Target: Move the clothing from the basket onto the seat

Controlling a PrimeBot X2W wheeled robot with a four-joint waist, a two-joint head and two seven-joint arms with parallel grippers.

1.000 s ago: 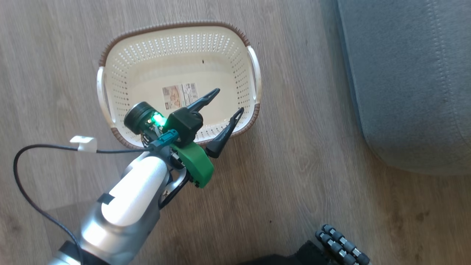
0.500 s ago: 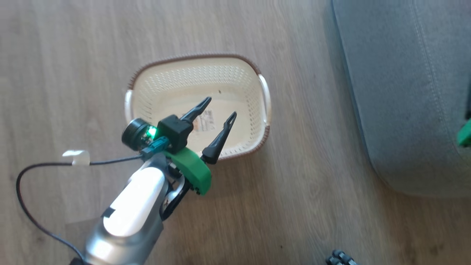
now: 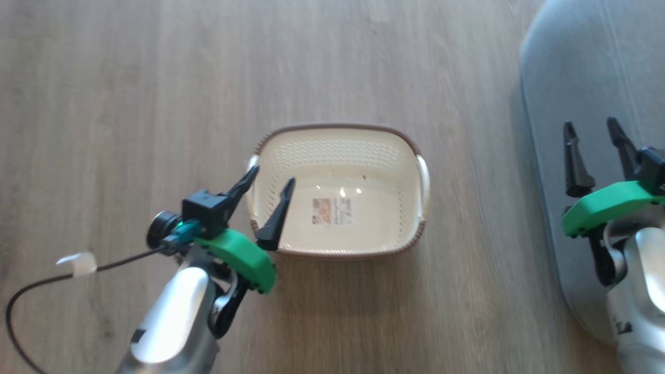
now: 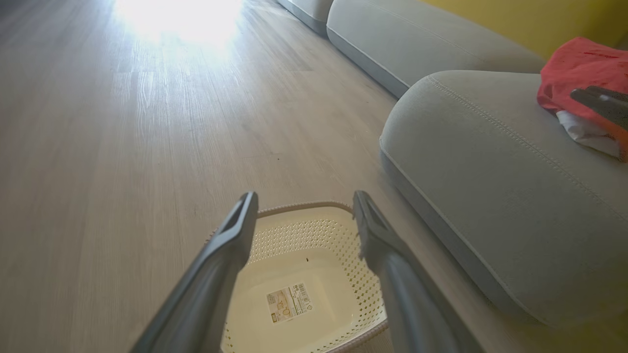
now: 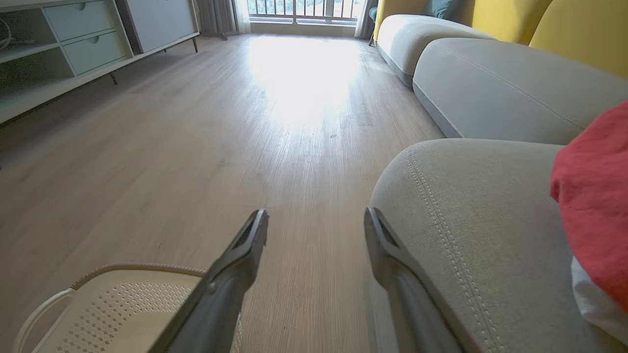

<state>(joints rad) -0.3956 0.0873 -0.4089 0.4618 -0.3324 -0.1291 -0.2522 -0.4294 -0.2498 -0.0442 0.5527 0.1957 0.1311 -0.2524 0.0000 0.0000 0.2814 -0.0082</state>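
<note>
Step judged final: basket [image 3: 332,125] emptied, load set down. Next move calls for drawing both arms clear without snagging fabric. Noted left to right in head view: left gripper [image 3: 273,176] at 8 o'clock of basket, fingers spread, holding nothing; basket on floor [image 3: 156,78], bare to label sticker [image 3: 331,211], mouth up, long axis 9 to 3 o'clock; right gripper [image 3: 590,123] at 3 o'clock over seat [image 3: 566,62], fingers parted, empty. Clothing [image 4: 584,68] heaped on seat, well apart from basket; cropped in wrist views, long axis possibly along seat edge.
</note>
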